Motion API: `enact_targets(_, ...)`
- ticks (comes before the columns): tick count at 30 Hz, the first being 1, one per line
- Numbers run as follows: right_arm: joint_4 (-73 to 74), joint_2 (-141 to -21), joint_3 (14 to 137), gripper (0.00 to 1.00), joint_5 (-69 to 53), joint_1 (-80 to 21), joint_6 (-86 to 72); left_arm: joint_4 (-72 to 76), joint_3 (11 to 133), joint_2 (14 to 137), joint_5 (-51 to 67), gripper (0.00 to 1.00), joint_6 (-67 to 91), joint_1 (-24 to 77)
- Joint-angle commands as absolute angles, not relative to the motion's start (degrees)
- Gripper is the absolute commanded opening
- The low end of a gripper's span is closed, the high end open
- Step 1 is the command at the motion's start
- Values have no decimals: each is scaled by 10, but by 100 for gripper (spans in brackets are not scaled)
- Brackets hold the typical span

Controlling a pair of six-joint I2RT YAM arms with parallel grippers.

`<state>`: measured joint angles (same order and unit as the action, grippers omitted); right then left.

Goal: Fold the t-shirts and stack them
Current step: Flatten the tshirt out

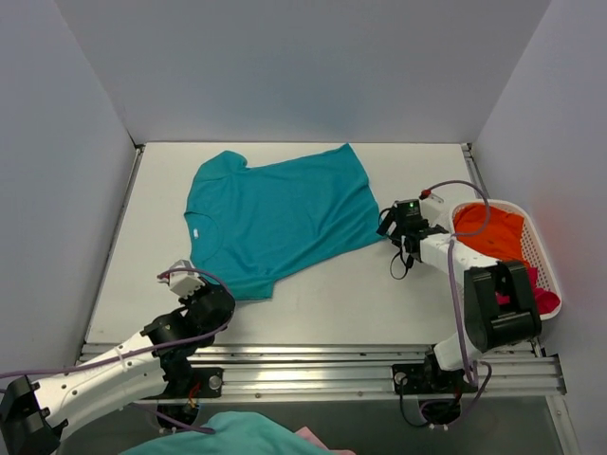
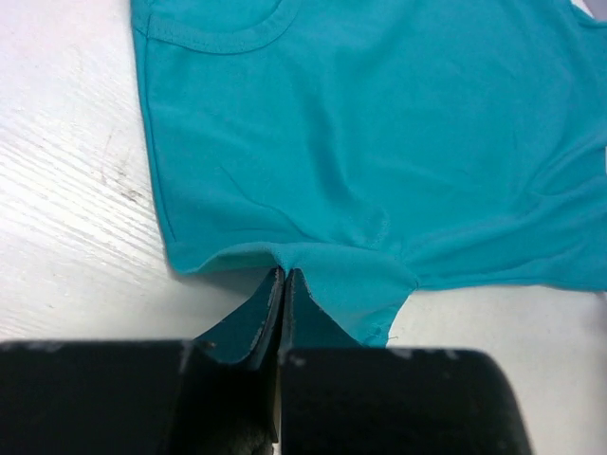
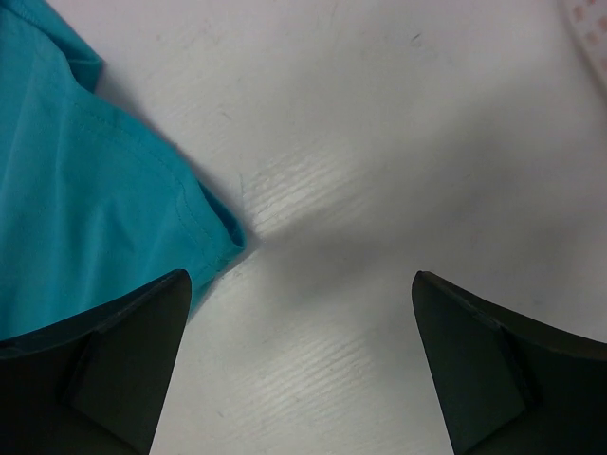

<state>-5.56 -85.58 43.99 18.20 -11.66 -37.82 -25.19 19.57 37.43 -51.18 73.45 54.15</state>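
The white bench (image 1: 332, 313) is flat, with faint streaks. On it the teal t-shirt (image 1: 275, 218) lies spread out, soft and a bit wrinkled, its neck to the left. At the right edge sits a white plastic basket (image 1: 543, 248). Inside it are a bunched orange t-shirt (image 1: 493, 232) and a magenta t-shirt (image 1: 545, 299). The left fingers (image 2: 248, 322) are pressed together on the teal shirt's near edge. The right fingers (image 3: 114, 365) are spread wide, holding nothing, just beside its stitched corner.
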Motion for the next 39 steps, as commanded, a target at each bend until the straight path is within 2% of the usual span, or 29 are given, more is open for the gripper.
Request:
enact_targets(1, -73, -875, 468, 97, 120, -119, -399, -282, 194, 357, -521, 2, 715, 536)
enact_targets(8, -102, -955, 495, 92, 79, -128, -421, -286, 200, 368, -520, 2, 715, 534)
enact_targets(14, -123, -990, 500, 77, 71, -142, -417, -287, 196, 357, -522, 2, 715, 533)
enact_targets(15, -127, -998, 500, 71, 71, -143, -416, -287, 194, 355, -522, 2, 715, 533)
enact_targets(16, -130, -1003, 499, 53, 70, -144, -411, -287, 195, 354, -523, 2, 715, 533)
enact_targets(18, -136, -1010, 498, 29, 66, -144, -410, -287, 195, 355, -523, 2, 715, 532)
enact_targets(19, -135, -1012, 499, 4, 67, -144, -410, -287, 196, 356, -523, 2, 715, 531)
enact_targets(20, -131, -1012, 500, 0, 68, -144, -410, -287, 196, 359, -523, 2, 715, 531)
enact_targets(25, -110, -942, 488, 0, 137, -170, -404, -291, 206, 370, -529, 2, 714, 530)
enact_targets(31, -9, -743, 538, 0, 270, -247, -375, -393, 328, 366, -571, 2, 691, 555)
enact_targets(36, -24, -527, 567, 0, 227, -294, -315, -455, 456, 334, -591, 2, 658, 598)
enact_targets(39, -68, -412, 569, 0, 171, -297, -284, -444, 554, 330, -578, 2, 569, 604)
